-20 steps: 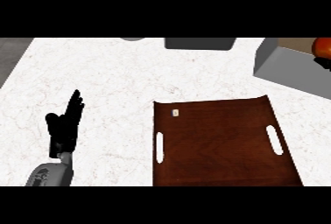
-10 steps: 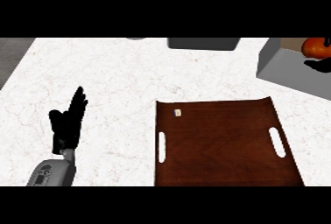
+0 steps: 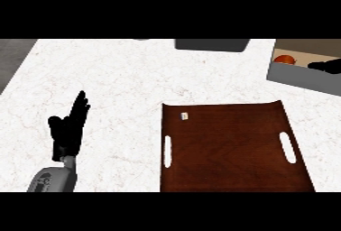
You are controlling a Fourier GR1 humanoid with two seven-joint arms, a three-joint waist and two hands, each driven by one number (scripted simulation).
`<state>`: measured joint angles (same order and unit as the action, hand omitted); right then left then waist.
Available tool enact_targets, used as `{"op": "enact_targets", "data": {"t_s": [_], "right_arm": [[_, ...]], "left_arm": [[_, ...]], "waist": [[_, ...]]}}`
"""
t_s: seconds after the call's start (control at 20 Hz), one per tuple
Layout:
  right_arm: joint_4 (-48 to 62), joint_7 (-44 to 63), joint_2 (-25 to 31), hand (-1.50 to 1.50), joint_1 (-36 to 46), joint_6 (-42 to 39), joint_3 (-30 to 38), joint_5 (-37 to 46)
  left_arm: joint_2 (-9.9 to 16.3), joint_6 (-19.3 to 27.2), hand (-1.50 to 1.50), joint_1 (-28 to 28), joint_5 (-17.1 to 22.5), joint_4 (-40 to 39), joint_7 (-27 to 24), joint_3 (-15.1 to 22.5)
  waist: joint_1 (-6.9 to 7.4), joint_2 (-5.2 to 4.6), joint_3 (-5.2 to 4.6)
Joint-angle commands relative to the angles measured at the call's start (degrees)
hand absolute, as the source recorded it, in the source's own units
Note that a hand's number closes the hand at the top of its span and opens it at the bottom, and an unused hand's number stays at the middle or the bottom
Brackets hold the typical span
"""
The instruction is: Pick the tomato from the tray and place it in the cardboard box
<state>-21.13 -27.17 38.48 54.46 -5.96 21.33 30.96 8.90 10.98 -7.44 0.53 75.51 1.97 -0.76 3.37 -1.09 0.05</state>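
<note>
The brown tray (image 3: pixel 233 149) lies in the lower right part of the frame, on the white marble counter (image 3: pixel 120 76). It has two white slot handles, one on its left side and one on its right side, and a small white label (image 3: pixel 184 117) sits near its upper left corner. In the upper right corner of the frame stands the cardboard box (image 3: pixel 303 77), with a grey outer wall and a tan inside. The tomato (image 3: pixel 284 59) is inside this box, at its left part, and only its upper side shows above the wall. Just to the right of the tomato, at the right edge of the frame, a black shape shows over the box: this is the right hand (image 3: pixel 326 66). It is near the tomato, but I cannot tell if its fingers are open or closed, and I cannot tell if it touches the tomato. The left hand (image 3: pixel 68 128) is at the lower left of the frame, well apart from the tray, with straight fingers pointing up, holding nothing. A dark grey object (image 3: pixel 212 44) is cut by the upper edge, at the middle.
</note>
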Motion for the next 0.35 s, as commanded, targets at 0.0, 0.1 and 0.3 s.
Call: {"op": "enact_targets", "data": {"t_s": [0.0,0.1,0.3], "right_arm": [[3.69,-6.13,1.13,-1.5,0.25,-5.6,6.19,-6.75],[6.07,-4.92,3.84,-1.5,2.31,-10.36,8.94,-9.42],[9.01,-4.55,6.43,-1.5,1.24,-11.51,11.92,-11.88]], "left_arm": [[0.42,0.69,0.0,-1.38,0.09,-0.25,0.96,-1.05],[0.43,-0.04,0.0,-1.33,-0.05,0.2,1.24,-0.29],[-1.32,1.59,0.0,-2.0,-0.48,-3.6,-1.33,-0.98]], "waist": [[-0.89,-0.11,0.23],[-0.2,-0.37,0.28],[-1.11,-0.23,0.13]]}}
